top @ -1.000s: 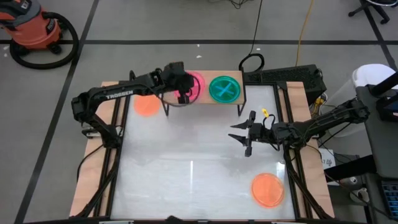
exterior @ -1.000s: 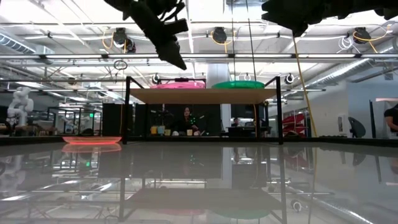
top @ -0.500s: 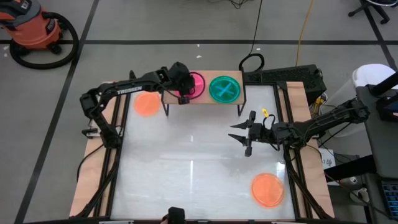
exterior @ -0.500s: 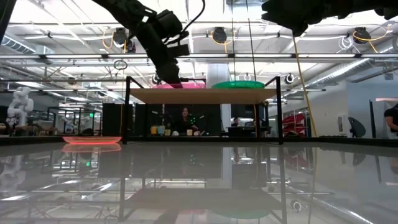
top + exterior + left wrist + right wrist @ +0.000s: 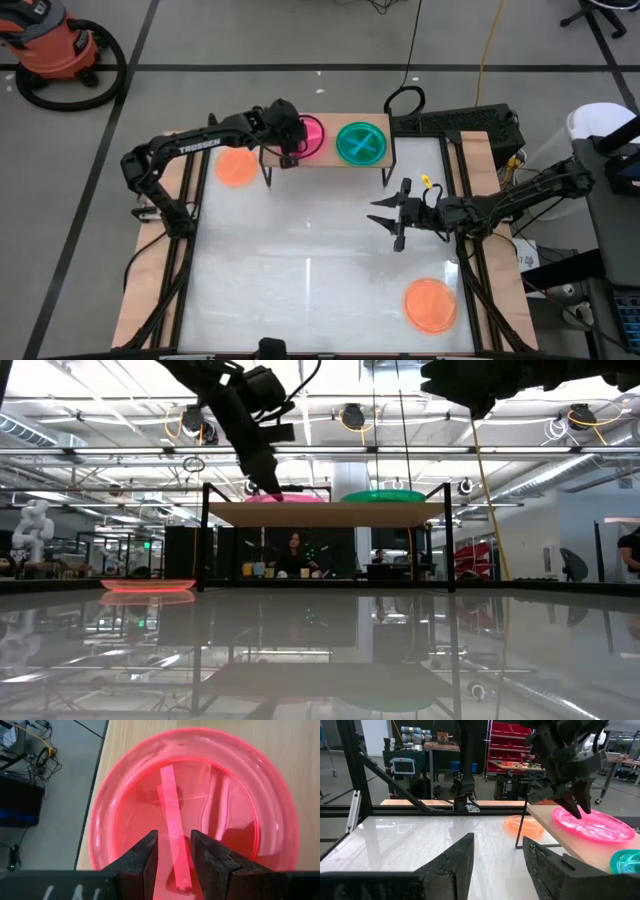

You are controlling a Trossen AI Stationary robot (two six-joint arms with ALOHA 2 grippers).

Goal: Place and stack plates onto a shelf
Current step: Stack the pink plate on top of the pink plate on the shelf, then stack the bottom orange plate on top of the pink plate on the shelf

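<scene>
While the left gripper point(image 5: 292, 158) sat on the pink plate point(image 5: 312, 137) at the shelf's point(image 5: 377, 161) left end, fingers nearly together astride its raised rib, the right gripper point(image 5: 385, 221) hung open mid-tabletop. Green plate point(image 5: 360, 142) at the shelf's right end.

Four plates show in all, in three colours. One pink plate point(image 5: 312, 136) lies on the shelf point(image 5: 330, 160) directly under the left pincer point(image 5: 291, 160). One green plate point(image 5: 360, 143) sits just beside it on the same shelf, on the side away from that pincer. Two orange plates: one point(image 5: 236, 167) on the worktop point(image 5: 300, 250) near the left pincer, one point(image 5: 431, 304) near the right pincer point(image 5: 383, 221). One shelf, two pincers.
</scene>
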